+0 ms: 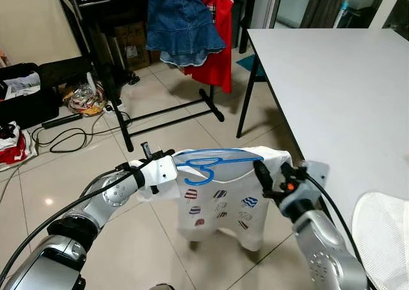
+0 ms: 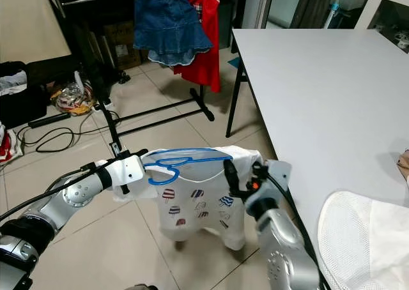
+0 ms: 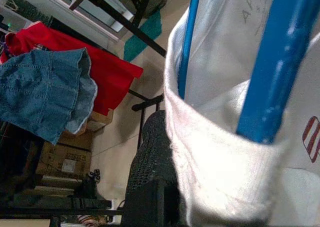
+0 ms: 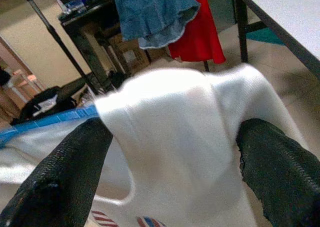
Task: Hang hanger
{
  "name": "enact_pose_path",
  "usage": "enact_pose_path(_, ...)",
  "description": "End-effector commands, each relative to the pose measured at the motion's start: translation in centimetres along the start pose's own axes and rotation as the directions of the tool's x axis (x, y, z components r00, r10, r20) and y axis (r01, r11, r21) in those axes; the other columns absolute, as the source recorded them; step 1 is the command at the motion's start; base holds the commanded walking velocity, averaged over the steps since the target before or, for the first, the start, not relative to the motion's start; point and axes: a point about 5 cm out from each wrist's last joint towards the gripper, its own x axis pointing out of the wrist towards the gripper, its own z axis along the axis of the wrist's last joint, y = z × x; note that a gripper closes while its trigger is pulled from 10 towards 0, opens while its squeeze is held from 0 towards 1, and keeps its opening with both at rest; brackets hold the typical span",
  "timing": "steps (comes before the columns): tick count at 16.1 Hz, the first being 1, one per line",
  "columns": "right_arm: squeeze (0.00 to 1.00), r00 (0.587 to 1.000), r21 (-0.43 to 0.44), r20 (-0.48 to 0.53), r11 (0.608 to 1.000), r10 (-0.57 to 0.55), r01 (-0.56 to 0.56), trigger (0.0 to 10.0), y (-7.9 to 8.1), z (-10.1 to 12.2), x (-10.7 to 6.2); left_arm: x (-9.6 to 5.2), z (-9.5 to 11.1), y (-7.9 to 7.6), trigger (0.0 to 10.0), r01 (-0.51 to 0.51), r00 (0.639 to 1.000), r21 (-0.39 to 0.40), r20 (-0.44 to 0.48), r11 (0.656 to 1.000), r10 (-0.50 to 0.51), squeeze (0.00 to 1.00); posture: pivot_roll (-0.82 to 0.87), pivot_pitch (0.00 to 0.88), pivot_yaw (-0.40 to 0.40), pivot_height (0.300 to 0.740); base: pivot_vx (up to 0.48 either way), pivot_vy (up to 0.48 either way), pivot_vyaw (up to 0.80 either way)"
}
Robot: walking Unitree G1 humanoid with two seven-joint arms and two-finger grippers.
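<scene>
Scene: a tiled room, the robot standing beside a white table with both arms raised in front of it.
Hanger: a blue hanger is lying nearly level inside the neck of a small white shirt, its hook curling out at the robot's left and its bar running across to the right shoulder of the garment.
Shirt: the white shirt, printed with rows of small striped shapes, is hanging down from the hanger between the two arms, above the floor tiles.
Left gripper: the left gripper is sitting at the shirt's left shoulder, beside the hanger's hook; in the left wrist view one black finger is pressing against the folded white hem next to the blue bar, but whether the fingers are clenched cannot be told.
Right gripper: the right gripper is standing spread apart, its two black fingers straddling the shirt's right shoulder with cloth bulging between them.
Rack: a black clothes rack is standing further back on the tiles, well apart from the robot, carrying a denim garment and a red garment side by side.
Floor clutter: black cables and bags are lying to the robot's left.
Table edge: a white mesh item is resting on the near corner.
</scene>
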Motion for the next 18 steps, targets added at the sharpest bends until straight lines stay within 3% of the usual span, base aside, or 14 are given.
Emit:
enact_pose_path(1, 0.43, 1.0, 0.012, -0.004, 1.0, -0.006, 0.006, 10.0, 0.2, 0.0, 0.2, 0.2, 0.5, 0.9, 0.0, -0.011, 1.0, 0.023, 0.025, 1.0, 0.011, 0.0, 0.06, 0.069, 0.055, 0.74, 0.0, 0.0, 0.0)
enact_pose_path(3, 0.43, 1.0, 0.013, -0.016, 1.0, -0.009, 0.009, 10.0, 0.5, -0.2, 0.6, 0.2, 0.4, 0.9, 0.0, -0.011, 1.0, 0.024, 0.024, 1.0, 0.011, 0.0, 0.06, 0.069, 0.055, 0.74, 0.0, 0.0, 0.0)
enact_pose_path(4, 0.44, 1.0, 0.011, -0.027, 1.0, -0.011, 0.011, 6.4, 0.8, -0.5, 0.9, 0.2, 0.5, 0.9, 0.0, -0.011, 1.0, 0.024, 0.024, 1.0, 0.011, 0.0, 0.06, 0.069, 0.053, 0.74, 0.0, 0.0, 0.0)
enact_pose_path(5, 0.43, 0.999, 0.003, -0.029, 1.0, -0.023, 0.023, 0.0, 0.9, -0.5, 1.2, 0.2, 0.5, 0.9, 0.0, -0.012, 1.0, 0.024, 0.025, 1.0, 0.012, 0.0, 0.06, 0.067, 0.052, 0.74, 0.0, 0.0, 0.0)
enact_pose_path(6, 0.42, 1.0, -0.009, -0.019, 1.0, -0.023, 0.023, 0.0, 0.9, -0.4, 1.3, 0.3, 0.5, 0.9, 0.0, -0.015, 1.0, 0.022, 0.027, 1.0, 0.015, 0.0, 0.06, 0.066, 0.048, 0.74, 0.0, 0.0, 0.0)
enact_pose_path(7, 0.26, 1.0, -0.023, -0.014, 1.0, -0.014, 0.014, 0.0, 0.9, -0.3, 1.3, 0.3, 0.6, 0.9, 0.0, -0.018, 0.999, 0.02, 0.028, 1.0, 0.017, 0.0, 0.06, 0.066, 0.048, 0.74, 0.0, 0.0, 0.0)
enact_pose_path(8, 0.0, 1.0, -0.02, -0.008, 1.0, -0.015, 0.015, 0.0, 0.6, -0.2, 1.1, 0.3, 0.5, 0.9, 0.0, -0.021, 0.999, 0.019, 0.026, 1.0, 0.02, 0.0, 0.06, 0.066, 0.046, 0.74, 0.0, 0.0, 0.0)
enact_pose_path(11, 0.0, 0.999, -0.03, 0.045, 0.999, -0.01, 0.011, 0.0, 0.3, 0.6, 0.7, 0.2, 0.4, 0.9, 0.0, -0.026, 0.999, 0.013, 0.02, 1.0, 0.026, 0.0, 0.06, 0.07, 0.045, 0.74, 0.0, 0.0, 0.0)
enact_pose_path(18, 0.0, 0.989, -0.096, 0.129, 0.993, 0.076, -0.064, 0.0, 1.4, 1.8, 0.4, 0.9, 1.1, 0.8, 0.0, -0.03, 0.999, 0.001, 0.028, 1.0, 0.03, 0.0, 0.06, 0.068, 0.044, 0.74, 0.0, 0.0, 0.0)
